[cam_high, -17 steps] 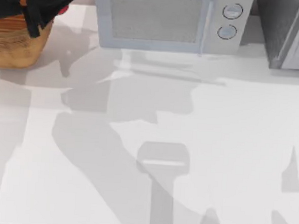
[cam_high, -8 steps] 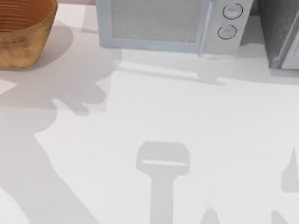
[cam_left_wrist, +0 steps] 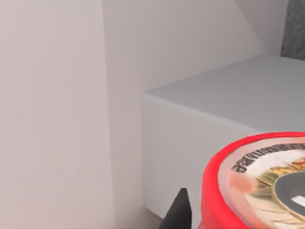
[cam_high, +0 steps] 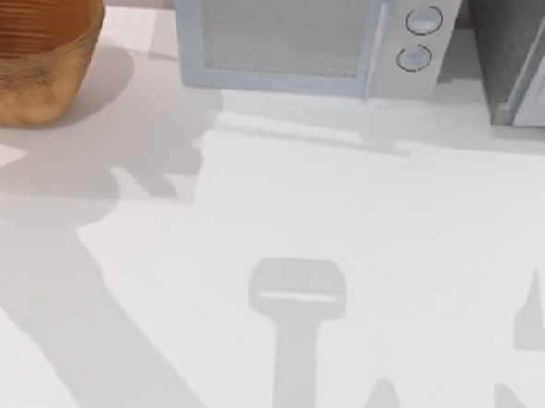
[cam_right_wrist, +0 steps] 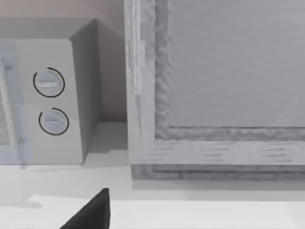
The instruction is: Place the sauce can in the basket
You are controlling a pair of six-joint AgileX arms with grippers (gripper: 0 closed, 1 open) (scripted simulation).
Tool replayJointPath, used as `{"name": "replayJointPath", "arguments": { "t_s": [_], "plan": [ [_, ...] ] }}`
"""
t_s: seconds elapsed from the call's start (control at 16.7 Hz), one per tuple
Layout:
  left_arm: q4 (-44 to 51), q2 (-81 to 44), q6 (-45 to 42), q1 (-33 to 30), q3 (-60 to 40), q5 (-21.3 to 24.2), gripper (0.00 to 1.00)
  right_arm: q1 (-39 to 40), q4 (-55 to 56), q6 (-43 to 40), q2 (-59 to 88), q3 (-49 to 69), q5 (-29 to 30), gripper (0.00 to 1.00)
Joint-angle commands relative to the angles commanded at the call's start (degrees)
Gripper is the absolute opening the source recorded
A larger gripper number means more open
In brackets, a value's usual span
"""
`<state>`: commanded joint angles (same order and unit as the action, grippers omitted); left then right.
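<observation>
One sauce can (cam_left_wrist: 257, 186), lid up and long axis upright, clamped in the left gripper (cam_left_wrist: 224, 217), dark fingertip (cam_left_wrist: 179, 210) against its red side, held aloft near the pale microwave (cam_left_wrist: 214, 124). One basket (cam_high: 32, 46) at the table's (cam_high: 389, 267) far left, mouth up, no can inside yet. Exact bearing from can to basket impossible to tell; left arm judged nearer, needing the can centred over the wide rim. Right arm parked facing two knobs (cam_right_wrist: 49, 82) and one grey cabinet (cam_right_wrist: 214, 71), grip state impossible to tell.

Sauce can (cam_left_wrist: 257, 186) close beside black tool fingertip (cam_left_wrist: 178, 212); grey box (cam_left_wrist: 214, 138) behind.
</observation>
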<state>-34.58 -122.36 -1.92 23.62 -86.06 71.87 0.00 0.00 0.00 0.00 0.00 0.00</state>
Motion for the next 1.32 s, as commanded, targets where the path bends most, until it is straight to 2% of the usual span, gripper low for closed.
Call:
{"name": "replayJointPath", "arguments": {
  "t_s": [0.24,0.48,1.26,1.32],
  "plan": [
    [-1.6,-3.5,0.6,-3.9,-2.4,-4.1,0.0,0.0,0.0,0.0,0.0,0.0,0.0,1.0],
    [-1.7,-3.7,0.6,-4.1,-2.6,-4.3,0.0,0.0,0.0,0.0,0.0,0.0,0.0,1.0],
    [-1.7,-3.7,0.6,-4.1,-2.6,-4.3,0.98,0.0,0.0,0.0,0.0,0.0,0.0,1.0],
    [-1.7,-3.7,0.6,-4.1,-2.6,-4.3,1.0,0.0,0.0,0.0,0.0,0.0,0.0,1.0]
  ]
}}
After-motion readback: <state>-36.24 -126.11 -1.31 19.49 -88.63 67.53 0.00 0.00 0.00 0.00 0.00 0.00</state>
